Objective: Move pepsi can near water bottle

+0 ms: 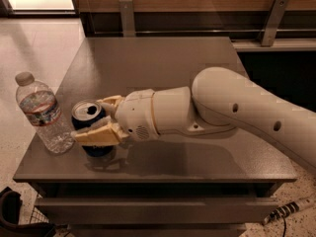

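Note:
The pepsi can [88, 113], dark blue with a silver top, stands upright on the grey table [148, 63] near its front left corner. My gripper [98, 120] reaches in from the right with one tan finger [96, 136] in front of the can and the other behind it, open around the can. The water bottle [43, 113], clear with a white cap and a red-and-white label, stands upright just left of the can, a small gap between them.
The table's left and front edges lie close to the can and bottle. My white arm [237, 112] crosses the right half of the table. A wooden wall with metal brackets [126, 15] runs behind. A dark object [12, 214] sits on the floor at lower left.

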Motion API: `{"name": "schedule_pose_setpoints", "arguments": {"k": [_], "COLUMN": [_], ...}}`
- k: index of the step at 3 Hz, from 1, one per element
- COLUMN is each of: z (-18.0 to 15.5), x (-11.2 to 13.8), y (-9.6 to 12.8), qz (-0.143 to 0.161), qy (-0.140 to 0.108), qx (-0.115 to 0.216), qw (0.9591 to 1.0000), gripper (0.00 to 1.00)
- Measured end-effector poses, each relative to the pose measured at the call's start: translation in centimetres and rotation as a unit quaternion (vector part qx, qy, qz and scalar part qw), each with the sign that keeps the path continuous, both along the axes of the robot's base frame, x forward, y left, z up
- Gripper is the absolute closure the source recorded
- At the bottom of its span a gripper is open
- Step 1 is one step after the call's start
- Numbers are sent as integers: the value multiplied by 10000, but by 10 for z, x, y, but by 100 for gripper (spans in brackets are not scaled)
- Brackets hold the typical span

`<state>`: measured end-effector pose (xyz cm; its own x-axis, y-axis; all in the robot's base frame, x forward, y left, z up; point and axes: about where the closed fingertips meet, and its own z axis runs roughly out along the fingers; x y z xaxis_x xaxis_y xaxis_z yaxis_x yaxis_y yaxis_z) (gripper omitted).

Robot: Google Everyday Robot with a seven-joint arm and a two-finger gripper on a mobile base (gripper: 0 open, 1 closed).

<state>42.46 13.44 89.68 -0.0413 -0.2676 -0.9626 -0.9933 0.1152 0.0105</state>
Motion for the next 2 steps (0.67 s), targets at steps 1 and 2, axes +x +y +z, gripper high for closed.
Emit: {"name": "schedule_pose_setpoints", "arguments": {"k": [1,2], "z": [1,1], "x": [-2,-2], "y": [2,2], "qz": [24,25], "qy": [-13,-14], "qx": [-11,-11], "qw": [10000,10000], "gripper": [0,0]}}
